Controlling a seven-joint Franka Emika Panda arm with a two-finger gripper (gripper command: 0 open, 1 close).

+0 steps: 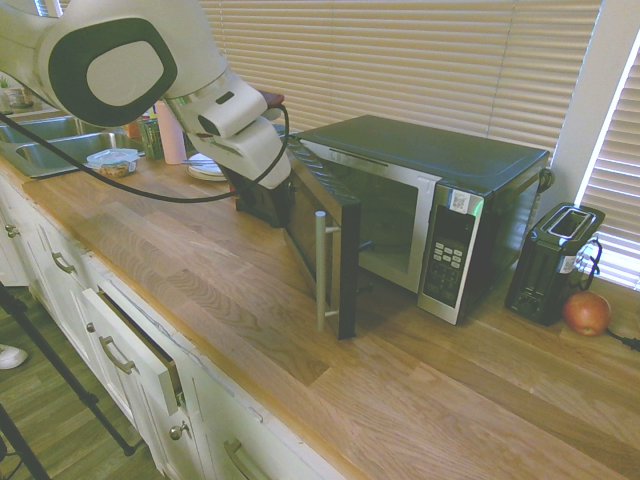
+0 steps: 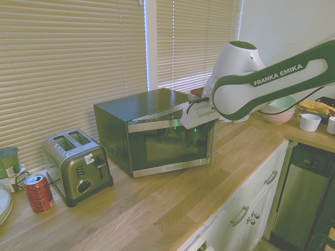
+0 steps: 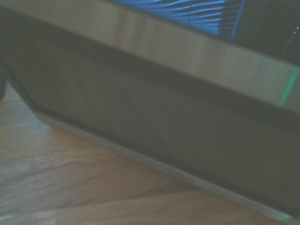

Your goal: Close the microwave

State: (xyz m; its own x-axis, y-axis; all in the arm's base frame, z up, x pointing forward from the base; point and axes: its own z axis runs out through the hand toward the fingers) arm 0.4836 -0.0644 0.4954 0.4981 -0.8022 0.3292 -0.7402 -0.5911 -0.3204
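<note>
First exterior view: the microwave (image 1: 435, 165) stands on the surface (image 1: 215, 290) before the blinds (image 1: 420, 60), with the toaster (image 1: 555, 260) just beside its keypad (image 1: 447, 255) end. Its door (image 1: 347, 265) is ajar at a marked angle, the upright handle (image 1: 320, 270) on the free edge well apart from the body. The arm (image 1: 240, 140) reaches down on the door's outer side, nearer the hinge than the handle. Whether the jaws are wide or narrow cannot be told from either exterior view, nor can contact with the door be confirmed. Wrist view: the door's dark panel (image 3: 140, 108) fills much of the blurred field.

The step in hand is judged to be the closing push, with the door yet to meet the body. The next move calls for steady pressure on the outer face, following the hinge's arc towards the body; pressure nearer the handle would give better leverage, and a firm final press should engage the latch.
</note>
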